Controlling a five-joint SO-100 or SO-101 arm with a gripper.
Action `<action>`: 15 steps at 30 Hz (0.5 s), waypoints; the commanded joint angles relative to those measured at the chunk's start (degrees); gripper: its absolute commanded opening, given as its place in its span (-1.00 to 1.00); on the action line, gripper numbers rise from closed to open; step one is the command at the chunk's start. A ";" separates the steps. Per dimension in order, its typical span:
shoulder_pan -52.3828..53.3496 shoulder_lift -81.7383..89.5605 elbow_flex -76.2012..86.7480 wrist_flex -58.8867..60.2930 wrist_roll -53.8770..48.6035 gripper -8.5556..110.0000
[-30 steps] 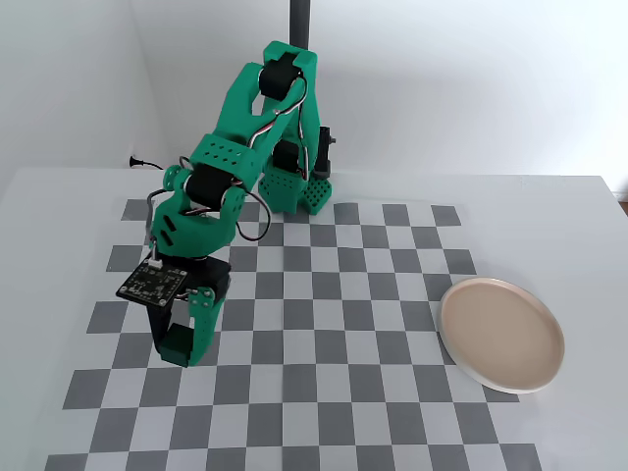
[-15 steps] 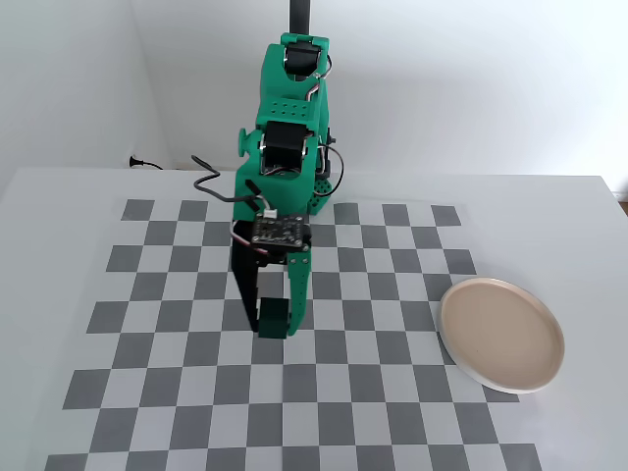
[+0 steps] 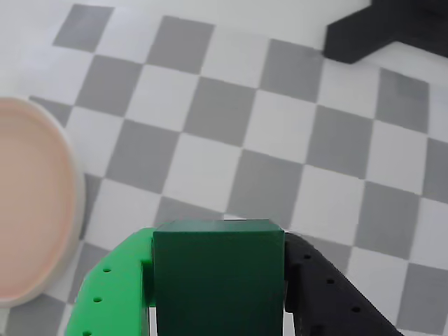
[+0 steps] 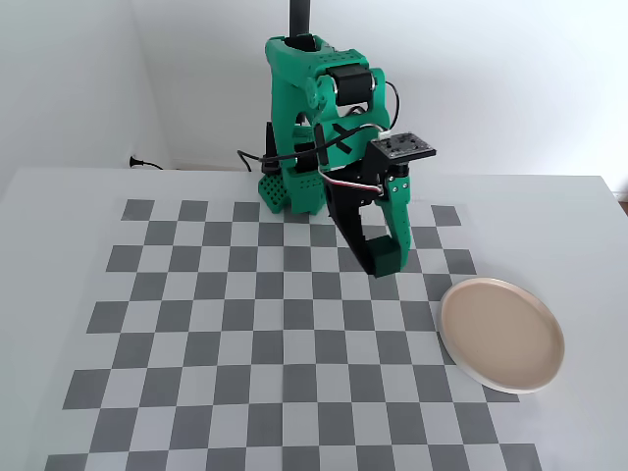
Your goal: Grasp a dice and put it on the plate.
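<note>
The gripper (image 4: 385, 257) is clamped on the dice (image 3: 218, 276), which sits squarely between the green and black fingers, clear of the checkered mat. In the fixed view the plate (image 4: 501, 335) lies to the gripper's lower right, near but not beneath it, so the carry must go that way.

I find no writing, label, brand, number or sign that I can read in either view. The dice (image 3: 218, 276) shows me only plain dark green faces without pips. The small circuit board (image 4: 402, 146) on the arm's wrist is too small in the fixed view for me to make out any marking. The checkered mat (image 4: 245, 334) on the desk carries only grey and white squares, and the plate (image 4: 502, 335) is bare.
</note>
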 commanded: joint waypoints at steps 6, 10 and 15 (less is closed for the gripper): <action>-11.51 2.11 -1.05 0.88 5.01 -0.93; -14.50 1.23 -1.49 -0.70 5.89 -0.93; -17.05 -4.39 -7.03 -0.62 7.82 -0.93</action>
